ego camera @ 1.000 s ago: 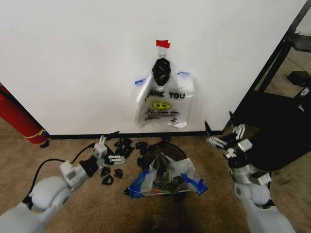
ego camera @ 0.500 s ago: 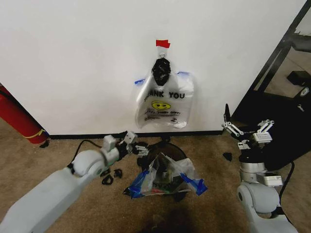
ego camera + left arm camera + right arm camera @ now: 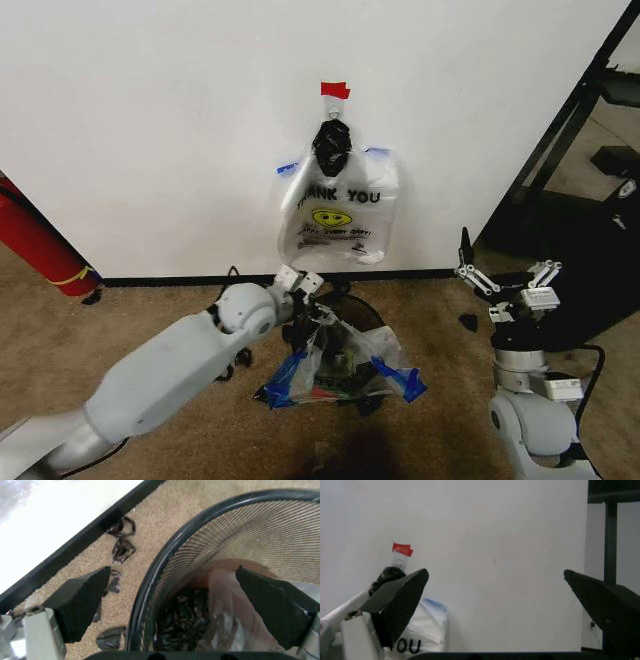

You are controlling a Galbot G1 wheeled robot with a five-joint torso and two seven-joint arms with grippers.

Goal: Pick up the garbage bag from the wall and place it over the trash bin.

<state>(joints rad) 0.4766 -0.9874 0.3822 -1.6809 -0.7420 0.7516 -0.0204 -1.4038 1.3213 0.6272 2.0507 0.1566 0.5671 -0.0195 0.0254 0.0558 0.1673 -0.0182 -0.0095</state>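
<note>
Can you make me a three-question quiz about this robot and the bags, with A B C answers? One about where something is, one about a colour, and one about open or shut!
1. Where is the left gripper?
A. Over the trash bin's rim, by the garbage bag
B. Up at the red tape
C. Down on the carpet beside the red cylinder

2. What colour is the tape above the hanging bunch of bags on the wall?
A. Green
B. Red
C. Yellow

3. How are the right gripper's fingers?
A. Shut on a bag
B. Shut on nothing
C. Spread open

Answers:
1 A: the left wrist view looks down onto the trash bin rim, with the garbage bag inside.
2 B: the head view shows a red strip over the black knot.
3 C: both fingers stand wide apart with only wall between them, off to the right.
</note>
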